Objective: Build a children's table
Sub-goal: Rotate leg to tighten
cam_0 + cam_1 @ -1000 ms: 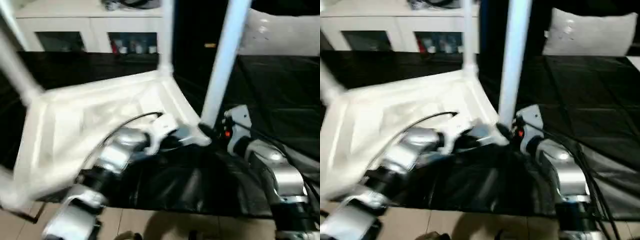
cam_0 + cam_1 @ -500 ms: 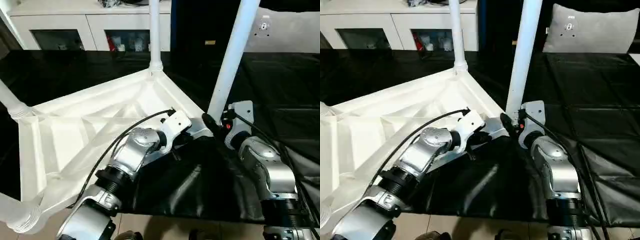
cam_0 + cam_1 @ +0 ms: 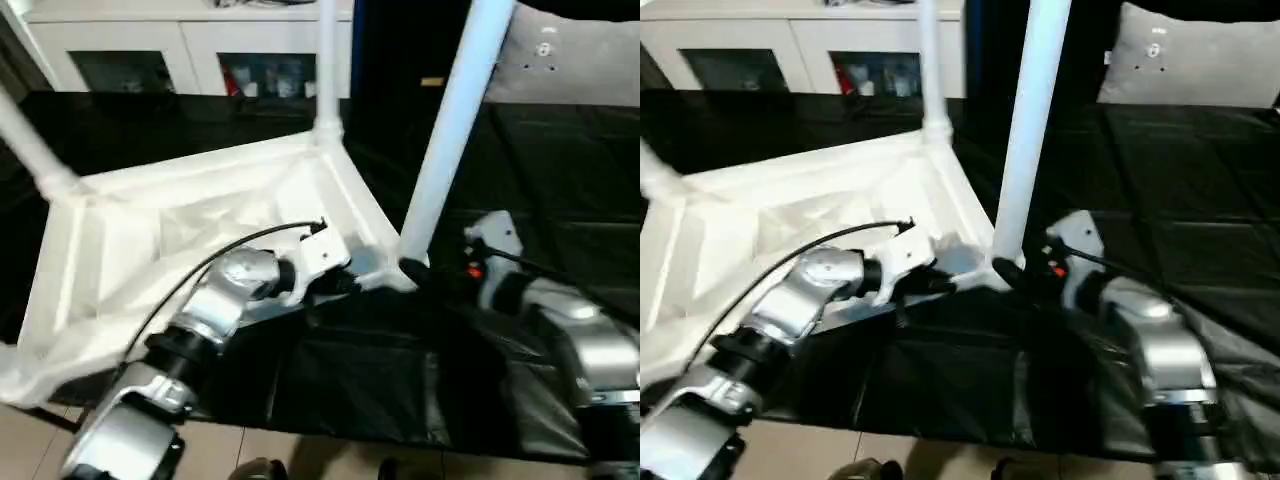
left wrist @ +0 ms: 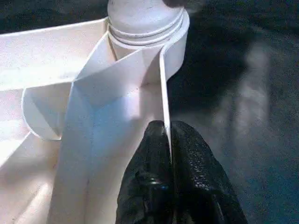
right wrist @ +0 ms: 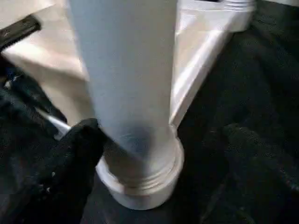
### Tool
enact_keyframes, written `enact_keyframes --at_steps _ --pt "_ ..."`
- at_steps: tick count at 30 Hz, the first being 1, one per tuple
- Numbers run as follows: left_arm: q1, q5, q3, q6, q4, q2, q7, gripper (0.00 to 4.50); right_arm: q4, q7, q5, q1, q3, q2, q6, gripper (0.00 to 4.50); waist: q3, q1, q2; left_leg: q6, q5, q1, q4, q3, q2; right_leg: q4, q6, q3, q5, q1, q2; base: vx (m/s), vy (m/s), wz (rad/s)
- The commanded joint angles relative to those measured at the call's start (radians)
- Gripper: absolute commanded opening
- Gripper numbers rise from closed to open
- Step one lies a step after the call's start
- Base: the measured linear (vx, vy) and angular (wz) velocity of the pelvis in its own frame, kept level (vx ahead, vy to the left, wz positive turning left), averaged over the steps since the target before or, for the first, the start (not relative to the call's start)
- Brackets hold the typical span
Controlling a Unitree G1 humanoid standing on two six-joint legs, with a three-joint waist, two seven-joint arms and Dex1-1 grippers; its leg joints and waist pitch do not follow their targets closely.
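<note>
I see the children's table [image 3: 190, 230] lying upside down on the black-covered worktable [image 3: 560, 190], legs pointing up. My left gripper [image 4: 167, 140] pinches its side wall just beside the near corner socket [image 4: 145, 21]. My right gripper [image 5: 154, 154] straddles that corner's leg [image 3: 445, 130]; it is not clamped.

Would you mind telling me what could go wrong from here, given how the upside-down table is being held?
The left gripper pinches only the thin side wall of the children's table, so the wall could slip free. One corner overhangs the worktable edge, so the table might tip off.
</note>
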Motion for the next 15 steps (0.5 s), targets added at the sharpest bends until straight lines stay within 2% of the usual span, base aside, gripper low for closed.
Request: enact_keyframes --at_steps 1,3,4,5,7,15 --pt "0.011 -0.009 -0.041 -0.046 -0.017 0.027 -0.11 0.0 0.007 0.115 0.014 0.0 0.042 -0.049 -0.046 4.41 -0.069 0.006 -0.02 0.125 -0.162 0.011 -0.058 -0.013 0.059 -0.052 -0.247 0.043 -0.214 0.06 -0.063 0.0 0.0 0.0" --pt "0.011 -0.016 -0.045 -0.055 -0.019 0.034 -0.136 0.0 0.0 0.158 0.022 0.005 0.051 -0.066 -0.059 4.41 -0.068 0.011 -0.019 0.126 -0.173 0.01 -0.057 -0.013 0.062 -0.051 -0.248 0.044 -0.227 0.058 -0.064 0.0 0.0 0.0" --pt "0.012 -0.022 -0.05 -0.061 -0.021 0.041 -0.163 0.0 -0.007 0.203 0.035 0.01 0.06 -0.082 -0.069 4.41 -0.065 0.014 -0.025 0.124 -0.187 0.011 -0.058 -0.013 0.063 -0.054 -0.244 0.044 -0.253 0.055 -0.064 0.0 0.0 0.0" --pt "0.013 -0.028 -0.057 -0.065 -0.025 0.047 -0.188 0.0 -0.011 0.239 0.045 0.014 0.066 -0.095 -0.077 4.41 -0.065 0.018 -0.024 0.12 -0.197 0.011 -0.058 -0.014 0.063 -0.053 -0.241 0.044 -0.271 0.056 -0.066 0.0 0.0 0.0" --pt "0.016 -0.044 -0.069 -0.064 -0.04 0.057 -0.23 0.0 -0.017 0.287 0.065 0.016 0.074 -0.11 -0.066 4.16 -0.062 0.025 -0.023 0.109 -0.216 0.014 -0.061 -0.014 0.066 -0.057 -0.229 0.047 -0.32 0.052 -0.067 0.0 0.0 0.0" --pt "0.018 -0.061 -0.071 -0.073 -0.046 0.059 -0.275 0.0 -0.01 0.355 0.096 0.019 0.092 -0.127 -0.049 3.46 -0.059 0.024 -0.024 0.087 -0.24 0.013 -0.064 -0.017 0.064 -0.061 -0.214 0.048 -0.363 0.05 -0.067 0.0 0.0 0.0"
